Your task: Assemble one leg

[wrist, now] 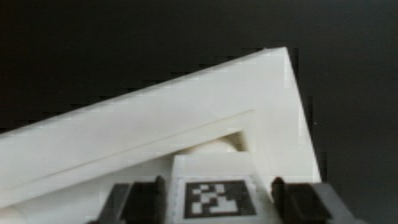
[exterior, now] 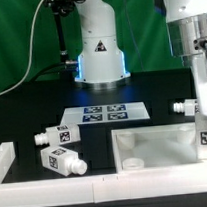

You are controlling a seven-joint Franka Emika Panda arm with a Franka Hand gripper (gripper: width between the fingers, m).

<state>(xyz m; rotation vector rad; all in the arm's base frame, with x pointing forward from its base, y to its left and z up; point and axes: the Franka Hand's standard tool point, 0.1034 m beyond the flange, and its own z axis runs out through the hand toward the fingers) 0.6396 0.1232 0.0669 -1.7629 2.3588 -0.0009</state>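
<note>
The gripper [wrist: 215, 200] is seen in the wrist view with its two dark fingers [wrist: 128, 203] set on either side of a tagged white leg [wrist: 217, 192]; the fingers lie close against the block's sides, so the leg appears to be clamped between them. In the exterior view the gripper [exterior: 205, 124] is found at the exterior view's right, with the held leg [exterior: 206, 136] upright under it, over the right-hand corner of the tabletop [exterior: 160, 148]. That corner of the white tray-like tabletop [wrist: 160, 120] is shown directly beyond the held leg in the wrist view.

Another leg [exterior: 185, 107] is seen just beside the gripper, lying behind the tabletop. Two more legs [exterior: 56, 138] [exterior: 64, 161] are laid on the black table [exterior: 22, 112] at the exterior view's left, well apart from the gripper. The marker board [exterior: 105, 114] is placed flat between them and the robot's base [exterior: 98, 52].
</note>
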